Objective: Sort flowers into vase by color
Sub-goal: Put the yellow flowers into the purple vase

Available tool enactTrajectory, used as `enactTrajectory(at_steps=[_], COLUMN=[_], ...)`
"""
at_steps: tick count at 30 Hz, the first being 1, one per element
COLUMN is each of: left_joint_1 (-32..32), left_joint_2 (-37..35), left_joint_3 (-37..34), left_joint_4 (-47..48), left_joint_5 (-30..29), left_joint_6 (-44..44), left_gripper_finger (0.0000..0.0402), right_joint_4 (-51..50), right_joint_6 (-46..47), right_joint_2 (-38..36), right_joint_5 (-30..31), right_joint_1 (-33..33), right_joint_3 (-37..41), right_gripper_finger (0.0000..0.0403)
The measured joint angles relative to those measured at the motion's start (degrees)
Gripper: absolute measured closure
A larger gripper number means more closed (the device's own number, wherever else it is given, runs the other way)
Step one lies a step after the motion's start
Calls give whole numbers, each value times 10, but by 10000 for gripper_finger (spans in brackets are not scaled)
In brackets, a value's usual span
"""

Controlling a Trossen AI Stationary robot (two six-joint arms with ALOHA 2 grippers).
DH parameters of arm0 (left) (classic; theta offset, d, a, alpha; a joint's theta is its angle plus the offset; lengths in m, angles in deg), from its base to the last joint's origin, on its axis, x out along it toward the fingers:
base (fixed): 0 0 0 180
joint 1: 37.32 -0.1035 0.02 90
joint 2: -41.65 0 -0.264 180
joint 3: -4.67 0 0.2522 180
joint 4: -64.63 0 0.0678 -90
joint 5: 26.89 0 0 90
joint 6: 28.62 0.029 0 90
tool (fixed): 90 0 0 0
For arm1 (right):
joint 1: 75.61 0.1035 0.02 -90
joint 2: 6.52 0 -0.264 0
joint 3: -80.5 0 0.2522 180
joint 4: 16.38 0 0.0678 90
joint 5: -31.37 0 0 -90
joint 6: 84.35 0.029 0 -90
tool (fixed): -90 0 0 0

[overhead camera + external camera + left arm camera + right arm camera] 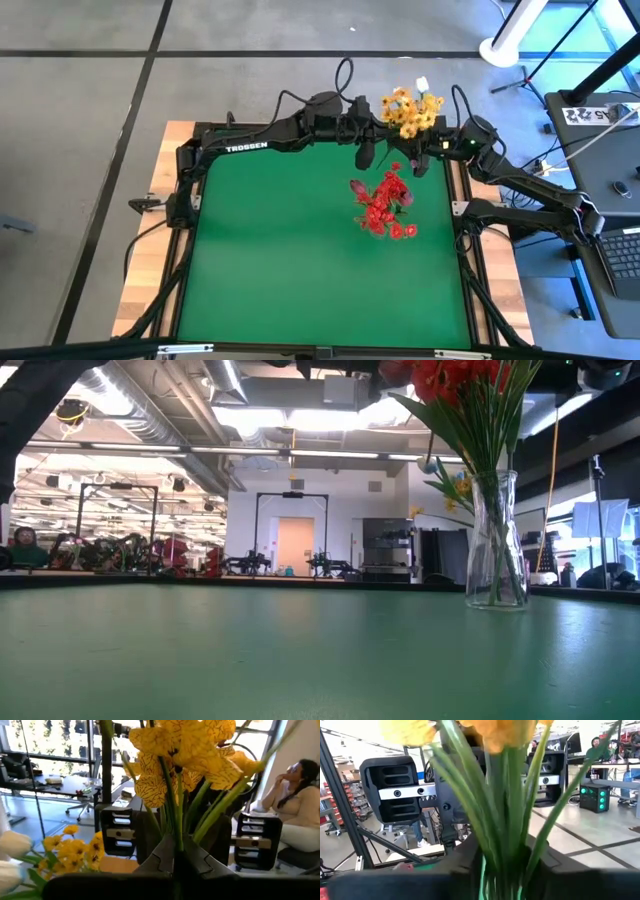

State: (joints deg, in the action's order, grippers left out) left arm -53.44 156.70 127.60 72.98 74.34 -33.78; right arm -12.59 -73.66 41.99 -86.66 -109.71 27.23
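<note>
My left gripper [364,152] is clamped on thin green stems of the veined yellow flowers [410,111] at the far edge. My right gripper [420,160] pinches that same bunch. Red flowers [385,205] fill a clear glass vase [495,542] on the matte green surface [300,260].

Green table mat [290,270], wooden tabletop edge [150,260] bordering the mat, grey floor with dark seams beyond it, laptop [622,262] on a side desk past the mat's right edge, seated person [296,807] in the room behind.
</note>
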Motion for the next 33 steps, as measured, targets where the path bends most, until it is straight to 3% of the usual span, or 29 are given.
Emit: enactTrajectory(at_steps=[7, 17, 21, 28, 33], left_joint_1=[0, -2, 0, 11, 11], left_joint_2=[0, 0, 0, 0, -15], left_joint_3=[0, 0, 0, 0, -1], left_joint_4=[22, 22, 23, 23, 44], left_joint_5=[-11, -13, -25, -67, -61], left_joint_6=[13, 13, 17, 43, 45], left_gripper_finger=[401, 398, 369, 300, 255], right_joint_4=[-21, -35, -38, -45, -45], right_joint_6=[-6, -17, -24, -35, -39], right_joint_2=[0, -12, -14, -16, -32], right_joint_5=[-10, 0, 5, 15, 41], right_joint_1=[0, 0, 0, 0, 0], right_joint_3=[0, 0, 0, 0, 0], right_gripper_finger=[360, 361, 391, 394, 394])
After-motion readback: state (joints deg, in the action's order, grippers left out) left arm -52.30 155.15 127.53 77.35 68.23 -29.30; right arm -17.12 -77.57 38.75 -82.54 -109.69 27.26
